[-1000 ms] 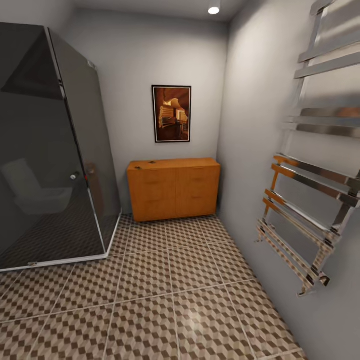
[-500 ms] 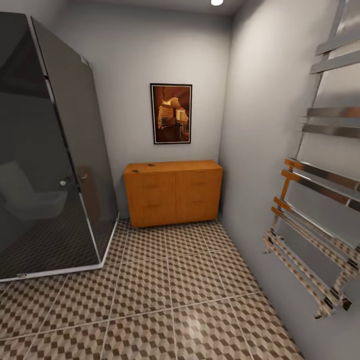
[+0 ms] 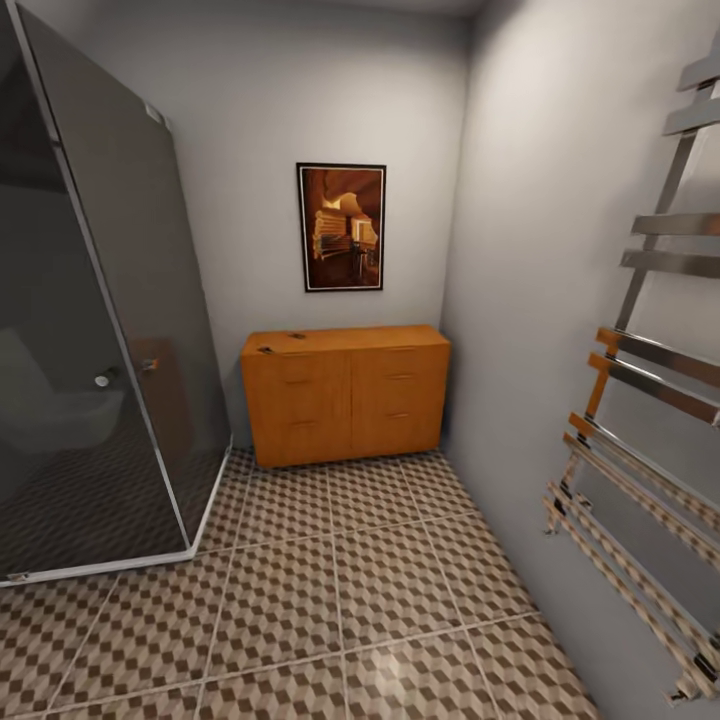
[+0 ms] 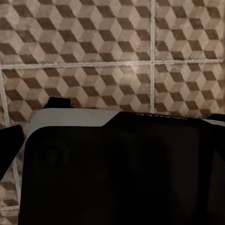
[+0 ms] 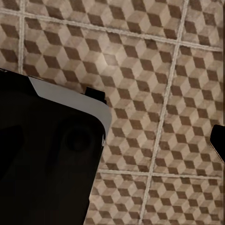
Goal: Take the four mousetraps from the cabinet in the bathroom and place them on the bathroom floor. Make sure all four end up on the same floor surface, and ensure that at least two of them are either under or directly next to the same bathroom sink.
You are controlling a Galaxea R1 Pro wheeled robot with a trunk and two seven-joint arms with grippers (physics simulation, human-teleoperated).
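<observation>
The head view looks down a narrow bathroom. The cabinet (image 3: 345,392), a low orange-brown wooden chest with drawers and slim bar handles, stands against the far wall beneath a framed picture (image 3: 341,227). On its flat top, near the left end, lie two tiny dark specks (image 3: 281,343) that may be mousetraps; they are too small to tell for certain. The bathroom floor (image 3: 340,580), tiled in a brown, beige and white cube pattern, stretches from the cabinet toward the camera. A dark glass shower enclosure (image 3: 100,320) fills the left side, and a chrome towel rail (image 3: 650,430) hangs on the right wall. Each wrist view looks down on the same tiles past a dark, white-edged robot body part (image 4: 117,168); whether the left or right gripper is wide or narrow cannot be told.
</observation>
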